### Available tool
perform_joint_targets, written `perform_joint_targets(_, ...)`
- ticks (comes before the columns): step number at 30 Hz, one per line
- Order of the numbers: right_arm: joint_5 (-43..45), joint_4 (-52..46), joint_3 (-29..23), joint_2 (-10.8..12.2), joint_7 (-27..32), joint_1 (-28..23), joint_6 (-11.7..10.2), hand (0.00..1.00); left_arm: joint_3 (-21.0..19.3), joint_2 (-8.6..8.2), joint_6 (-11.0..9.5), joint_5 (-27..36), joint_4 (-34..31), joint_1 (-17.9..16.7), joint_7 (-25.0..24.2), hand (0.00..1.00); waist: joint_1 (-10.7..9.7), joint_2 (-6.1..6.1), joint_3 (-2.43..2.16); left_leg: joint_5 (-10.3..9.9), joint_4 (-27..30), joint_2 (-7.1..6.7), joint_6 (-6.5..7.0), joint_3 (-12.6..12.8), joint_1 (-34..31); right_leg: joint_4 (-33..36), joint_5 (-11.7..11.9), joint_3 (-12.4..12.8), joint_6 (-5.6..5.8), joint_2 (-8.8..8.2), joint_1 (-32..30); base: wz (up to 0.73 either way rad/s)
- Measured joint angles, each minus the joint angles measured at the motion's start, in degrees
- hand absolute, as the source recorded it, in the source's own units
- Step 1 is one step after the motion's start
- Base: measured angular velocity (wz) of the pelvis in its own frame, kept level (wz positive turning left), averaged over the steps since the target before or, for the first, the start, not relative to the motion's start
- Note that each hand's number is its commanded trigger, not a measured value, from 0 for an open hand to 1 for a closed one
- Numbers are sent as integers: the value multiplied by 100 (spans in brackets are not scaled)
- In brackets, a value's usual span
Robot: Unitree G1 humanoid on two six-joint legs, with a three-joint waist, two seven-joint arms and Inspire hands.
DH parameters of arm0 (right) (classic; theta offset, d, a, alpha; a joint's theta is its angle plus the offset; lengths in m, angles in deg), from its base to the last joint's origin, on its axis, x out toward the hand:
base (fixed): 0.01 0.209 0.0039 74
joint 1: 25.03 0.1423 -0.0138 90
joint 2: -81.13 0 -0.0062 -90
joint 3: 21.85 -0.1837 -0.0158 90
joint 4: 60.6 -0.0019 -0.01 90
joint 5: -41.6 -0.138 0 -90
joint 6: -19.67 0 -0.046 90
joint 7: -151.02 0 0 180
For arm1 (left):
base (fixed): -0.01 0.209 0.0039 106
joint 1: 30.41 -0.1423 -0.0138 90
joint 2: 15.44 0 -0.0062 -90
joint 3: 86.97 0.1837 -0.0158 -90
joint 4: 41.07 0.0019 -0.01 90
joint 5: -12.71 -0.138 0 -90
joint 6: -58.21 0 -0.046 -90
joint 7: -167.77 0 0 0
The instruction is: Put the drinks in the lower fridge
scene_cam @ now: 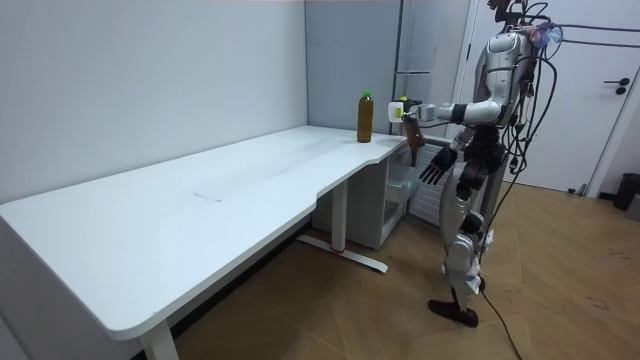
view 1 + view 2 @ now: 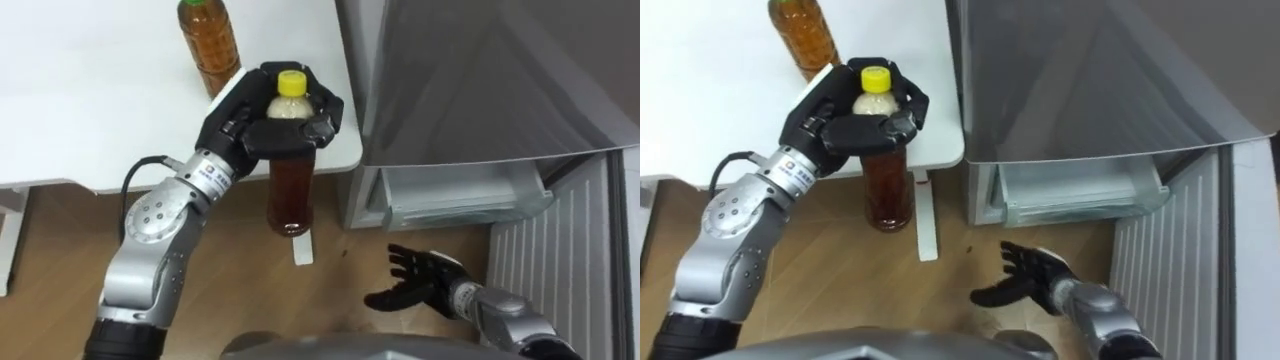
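My left hand (image 2: 262, 122) is shut round the neck of a brown tea bottle with a yellow cap (image 2: 290, 185). It hangs upright in the air past the corner of the white table (image 2: 90, 110), over the wooden floor. A second brown bottle with a green cap (image 2: 209, 42) stands on the table near that corner. In the room view the held bottle (image 1: 409, 127) is between the table and the fridge. My right hand (image 2: 415, 282) is open, low in front of the open lower fridge compartment (image 2: 460, 195).
The grey fridge (image 2: 480, 70) fills the right side, its lower door (image 2: 560, 250) swung open to my right. A white table leg and foot (image 2: 303, 245) stand beneath the held bottle. In the room view I stand at the table's far end, facing the fridge.
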Motion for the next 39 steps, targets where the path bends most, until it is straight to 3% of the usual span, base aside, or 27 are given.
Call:
perform_joint_targets(11,-66,-1272,133,111,-566,-78,52,0,201,-75,-4,98,112,-94,-21,100,13,41,18,0,8,-14,0,-105,48,4,0,-130,0,-21,109,5)
perform_joint_targets(14,-73,-1403,277,138,-754,-106,55,0,256,-88,-4,97,119,-98,-39,100,120,41,24,0,23,-16,0,-96,36,11,0,-111,0,-21,95,-1)
perform_joint_targets(19,-306,-1957,580,87,-1267,-167,191,0,387,-61,-4,99,147,-112,-85,100,161,-27,57,0,27,-21,0,-97,-19,-1,-4,-118,3,-28,56,0)
perform_joint_targets(26,-547,-2536,689,105,-1874,-191,258,0,512,-81,2,92,171,-112,-176,100,152,-66,47,0,33,-23,0,-138,-105,13,-3,-127,2,-26,-30,1)
perform_joint_targets(35,-547,-2790,704,73,-2051,-236,599,0,644,-31,3,93,171,-117,-178,100,157,-64,47,0,44,-23,0,-230,-146,24,-3,-202,2,-30,-35,4)
perform_joint_targets(39,-548,-2791,756,73,-2053,-246,624,0,818,51,2,82,171,-119,-181,100,152,-64,47,0,73,-29,0,-231,-164,29,-3,-207,2,-33,-30,0)
